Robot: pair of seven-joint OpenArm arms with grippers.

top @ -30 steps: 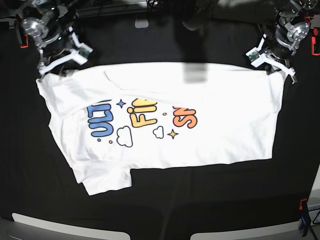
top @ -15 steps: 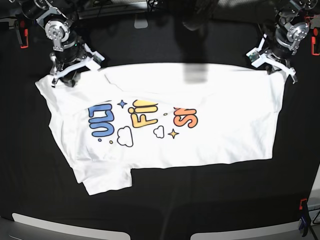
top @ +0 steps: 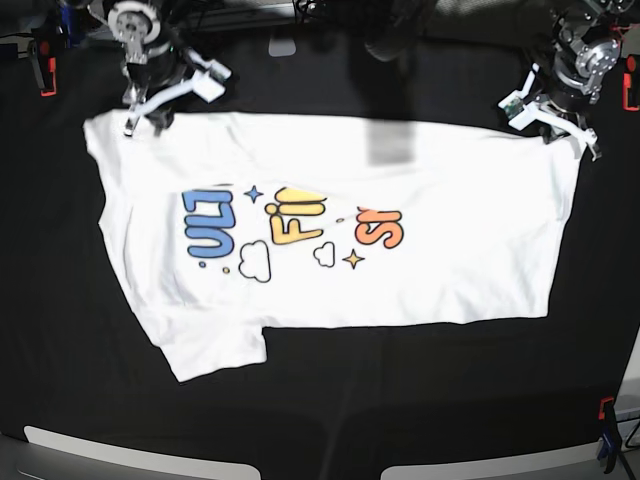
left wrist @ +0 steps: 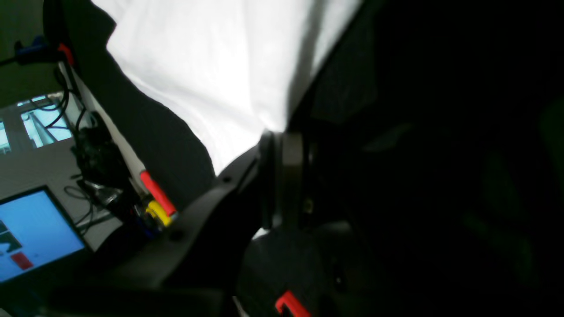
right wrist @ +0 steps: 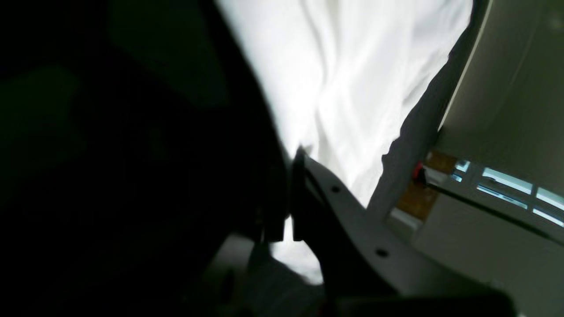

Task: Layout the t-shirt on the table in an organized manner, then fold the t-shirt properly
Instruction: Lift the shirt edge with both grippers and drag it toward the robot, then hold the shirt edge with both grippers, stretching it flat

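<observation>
The white t-shirt (top: pixel 440 230) lies spread print-up on the black table (top: pixel 350 400), sideways, its lower sleeve (top: pixel 215 350) sticking out towards the front. My right gripper (top: pixel 140 118) is shut on the shirt's far left corner. My left gripper (top: pixel 565 132) is shut on the far right corner. In the right wrist view the jaws (right wrist: pixel 297 152) pinch white cloth (right wrist: pixel 352 79). The left wrist view shows that gripper (left wrist: pixel 275 132) closed on the t-shirt edge (left wrist: pixel 211 66). The far edge runs taut between both grippers.
Red clamps sit at the table's edges (top: pixel 46 78), (top: pixel 630 92), (top: pixel 605 408). A grey mount (top: pixel 283 46) stands at the far middle. Pale curved panels (top: pixel 120 455) line the front edge. A lit screen (left wrist: pixel 31 233) and cables lie beyond the table.
My right gripper came down on the shirt's far left corner, shut on it and pulled it away. The whole far edge shifted back and straightened. The left gripper kept its hold.
</observation>
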